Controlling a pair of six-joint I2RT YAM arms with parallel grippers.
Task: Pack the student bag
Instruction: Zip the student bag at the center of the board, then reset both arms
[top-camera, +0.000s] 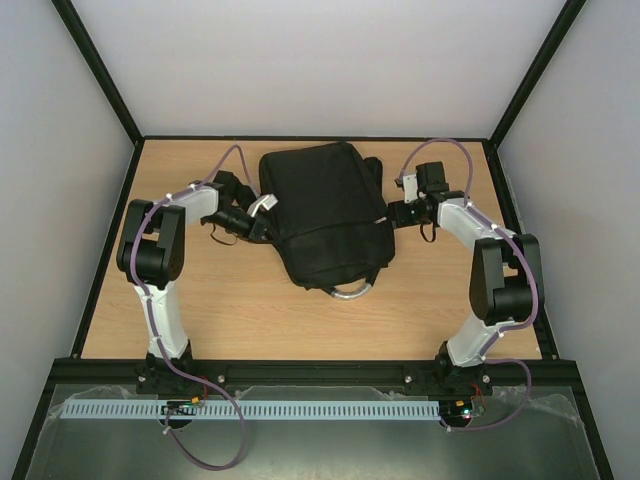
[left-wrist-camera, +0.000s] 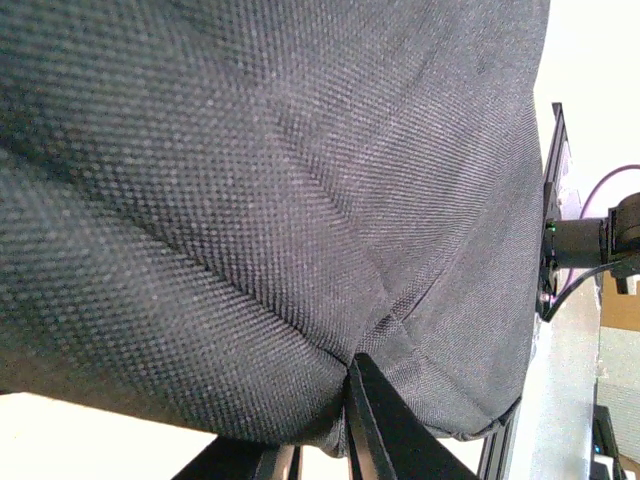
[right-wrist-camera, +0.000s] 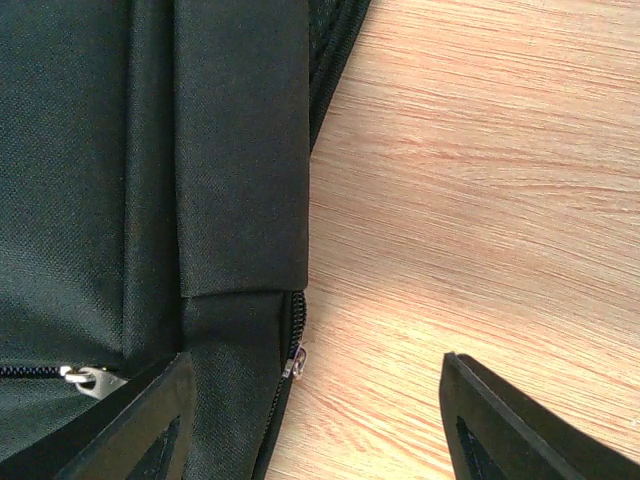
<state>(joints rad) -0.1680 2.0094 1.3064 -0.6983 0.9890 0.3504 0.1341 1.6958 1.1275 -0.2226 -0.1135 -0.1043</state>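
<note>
On the wooden counter (top-camera: 250, 320) the black student bag (top-camera: 325, 215) lies flat between both arms, the right hand (right-wrist-camera: 315, 400) spread wide and empty astride its zipped edge, the left hand (top-camera: 261, 223) pressed into its fabric, grip impossible to tell.

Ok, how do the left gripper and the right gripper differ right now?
The left gripper is pushed into the student bag, fabric puckering at its finger; the right gripper hangs over the bag's edge and bare table. The right gripper's jaws stand wide open; the left gripper's opening can't be judged. Both sit low at the bag's sides.
</note>
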